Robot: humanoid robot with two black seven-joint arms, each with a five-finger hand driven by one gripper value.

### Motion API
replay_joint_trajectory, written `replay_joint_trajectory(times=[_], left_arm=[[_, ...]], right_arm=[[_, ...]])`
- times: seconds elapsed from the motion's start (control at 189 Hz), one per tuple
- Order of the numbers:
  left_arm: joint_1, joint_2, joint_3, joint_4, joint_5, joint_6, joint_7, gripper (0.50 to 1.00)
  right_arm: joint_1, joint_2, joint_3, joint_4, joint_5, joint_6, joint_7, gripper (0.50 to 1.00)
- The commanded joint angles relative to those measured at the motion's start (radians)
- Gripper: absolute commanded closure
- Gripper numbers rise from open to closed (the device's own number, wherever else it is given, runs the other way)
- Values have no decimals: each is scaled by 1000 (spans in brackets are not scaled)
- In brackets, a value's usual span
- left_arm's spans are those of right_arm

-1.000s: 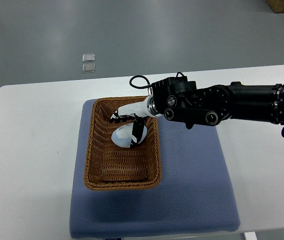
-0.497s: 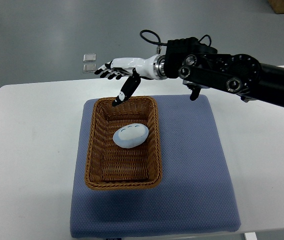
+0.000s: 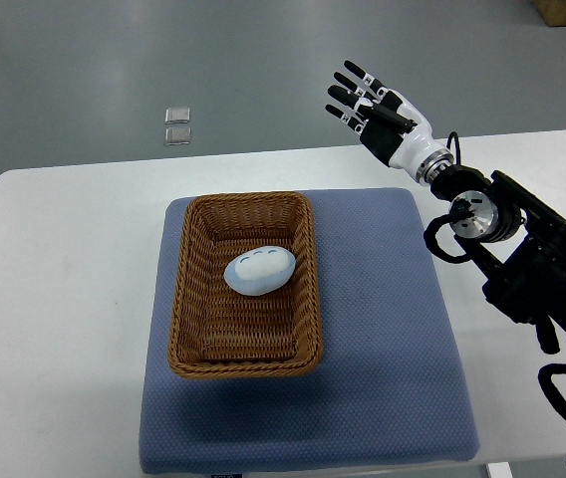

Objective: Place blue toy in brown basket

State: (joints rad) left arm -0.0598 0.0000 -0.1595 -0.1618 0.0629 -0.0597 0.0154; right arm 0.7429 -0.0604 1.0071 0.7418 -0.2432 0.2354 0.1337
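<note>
With blue toy (image 3: 259, 271) inside brown basket (image 3: 188, 329), right robot hand (image 3: 375, 110) empty, fingers spread, well apart, above table's far edge.

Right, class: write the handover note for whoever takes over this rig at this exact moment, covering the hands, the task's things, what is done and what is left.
Right hand: open, fingers spread, holding nothing, raised beyond the table's far edge, well clear of the basket.
Left hand: not in view.
Blue toy: lying inside the brown basket, in its far half, nothing touching it.
The basket sits on the blue mat on the white table.
Done: toy is placed in the basket and released.
Left: nothing for the placement itself; probably only bring the right arm to rest.
</note>
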Motion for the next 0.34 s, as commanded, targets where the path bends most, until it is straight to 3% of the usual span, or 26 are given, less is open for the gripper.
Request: replay_joint_trajectory(times=[0.0,0.116,0.333], left_arm=[[0,0,0,-2,0,0,0,500],[0,0,0,-1,0,0,0,500],[0,0,0,-2,0,0,0,500]], right_arm=[[-34,17,13,-35,68,56,26,593],[-46,19,11,-74,101,133,29,591],[-63,17,10,-96,101,145,29,591]])
